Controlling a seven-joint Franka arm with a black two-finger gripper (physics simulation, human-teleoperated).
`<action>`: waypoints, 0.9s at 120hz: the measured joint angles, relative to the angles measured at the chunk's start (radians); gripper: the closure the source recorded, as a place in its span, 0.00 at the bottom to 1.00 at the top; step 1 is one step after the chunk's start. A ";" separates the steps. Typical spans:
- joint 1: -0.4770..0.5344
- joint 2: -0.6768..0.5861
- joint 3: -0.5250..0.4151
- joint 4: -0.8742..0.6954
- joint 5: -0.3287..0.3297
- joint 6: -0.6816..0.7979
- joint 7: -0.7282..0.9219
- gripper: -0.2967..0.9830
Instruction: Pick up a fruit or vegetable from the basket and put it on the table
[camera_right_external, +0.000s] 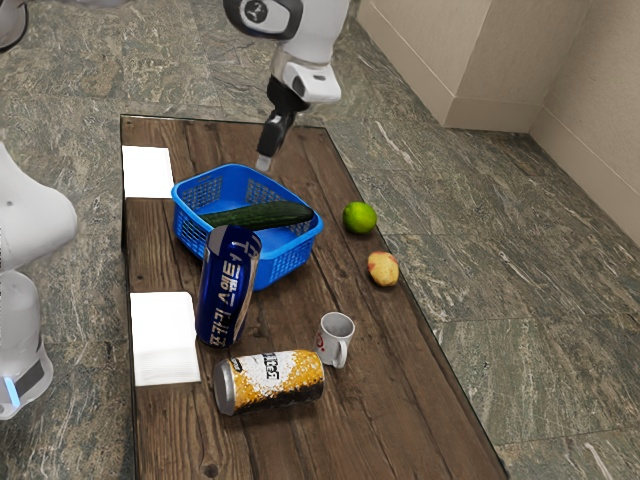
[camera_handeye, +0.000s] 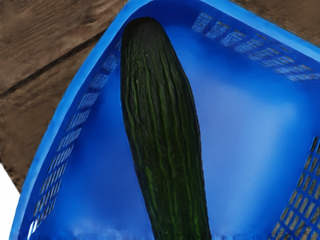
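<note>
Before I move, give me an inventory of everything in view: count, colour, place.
Basket: one, blue, on table
Cucumber: one, dark green, inside basket
Lime: one, green, on table beside basket
Round fruit: one, yellow and red, near lime
Tall can: one, blue and silver, against or beside basket
Lying can: one, yellow, black and white, near mug
Mug: one, white, on table
White rectangles: two, along table's left edge in exterior view
Table: one, brown
Floor: grey-green stone
Wall: beige
Arm: one, white
Gripper: one, black, above basket
</note>
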 joint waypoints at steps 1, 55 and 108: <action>0.020 -0.006 -0.008 -0.010 0.000 0.003 0.005 0.23; 0.135 -0.045 -0.045 -0.242 -0.005 0.133 0.188 0.23; 0.133 -0.042 0.054 -0.328 -0.001 0.217 0.234 0.24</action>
